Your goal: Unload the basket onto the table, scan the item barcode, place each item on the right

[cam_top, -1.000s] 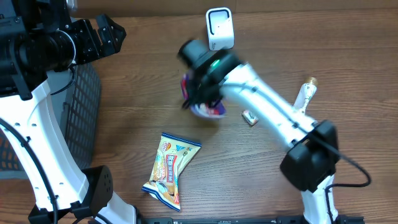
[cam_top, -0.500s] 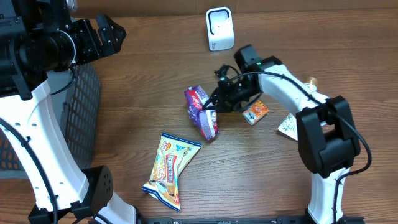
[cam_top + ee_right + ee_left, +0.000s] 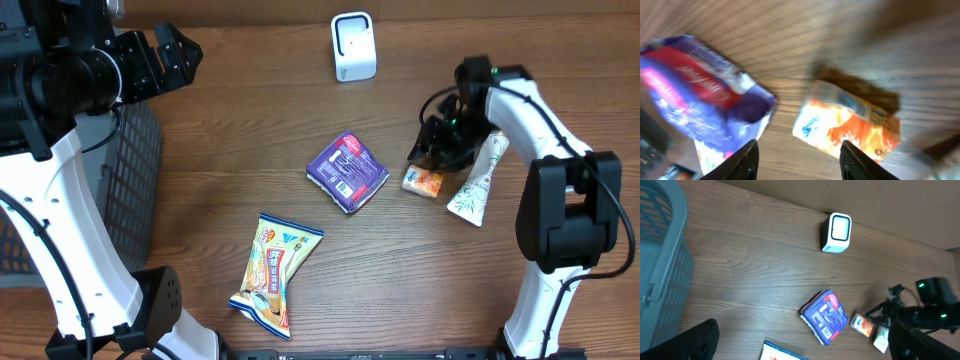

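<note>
Looks like we're at the pick-up step: right gripper (image 3: 435, 152) hangs jaws apart, empty, over the orange packet (image 3: 424, 182). Next we'd clamp it and show its barcode to the far scanner (image 3: 353, 46).

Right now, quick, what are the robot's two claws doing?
Left gripper: open, holding nothing.
Right gripper: open, holding nothing, over the small orange snack packet.
</note>
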`<state>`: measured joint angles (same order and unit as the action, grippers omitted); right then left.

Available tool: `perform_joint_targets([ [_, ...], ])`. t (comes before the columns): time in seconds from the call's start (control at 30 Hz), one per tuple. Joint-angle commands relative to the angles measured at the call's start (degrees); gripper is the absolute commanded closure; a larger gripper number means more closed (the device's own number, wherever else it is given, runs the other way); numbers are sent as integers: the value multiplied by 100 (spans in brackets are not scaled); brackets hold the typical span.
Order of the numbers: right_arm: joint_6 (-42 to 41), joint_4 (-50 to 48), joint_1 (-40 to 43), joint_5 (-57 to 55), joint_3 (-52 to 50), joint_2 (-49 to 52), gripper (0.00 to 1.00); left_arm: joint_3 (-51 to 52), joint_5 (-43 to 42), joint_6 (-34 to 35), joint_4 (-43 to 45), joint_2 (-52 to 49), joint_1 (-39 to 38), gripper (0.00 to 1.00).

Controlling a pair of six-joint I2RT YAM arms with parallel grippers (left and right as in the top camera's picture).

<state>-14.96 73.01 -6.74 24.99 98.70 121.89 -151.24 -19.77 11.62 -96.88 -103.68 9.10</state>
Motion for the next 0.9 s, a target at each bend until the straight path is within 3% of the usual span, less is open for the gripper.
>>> perform_joint_targets([
  [0.0,693,264,-236,-46,614,-116,49,-63,-61,-48,9,28,20,0],
  [0.1,787,205,-625,275,634,-114,58,-63,-61,-48,9,28,20,0],
  [0.23,614,-302,-1309,232,415,-105,54,-63,-61,-48,9,28,20,0],
  [0.43,-798,-1088,-1991,-1075,-20,-33,60,-63,-63,-46,9,28,20,0],
  [0.53,-1307,-1115,-1961,-2205,-142,-33,59,-63,-63,-48,9,28,20,0],
  [0.67,-1360,-1139,-1628,-2400,-162,-33,60,-63,-61,-48,9,28,20,0],
  [0.77,-1410,-1097,-1327,-2402,-162,-35,74,-63,-61,-48,9,28,20,0],
  [0.87,-1486,-997,-1043,-2013,-136,-37,78,-63,-61,-48,9,28,20,0],
])
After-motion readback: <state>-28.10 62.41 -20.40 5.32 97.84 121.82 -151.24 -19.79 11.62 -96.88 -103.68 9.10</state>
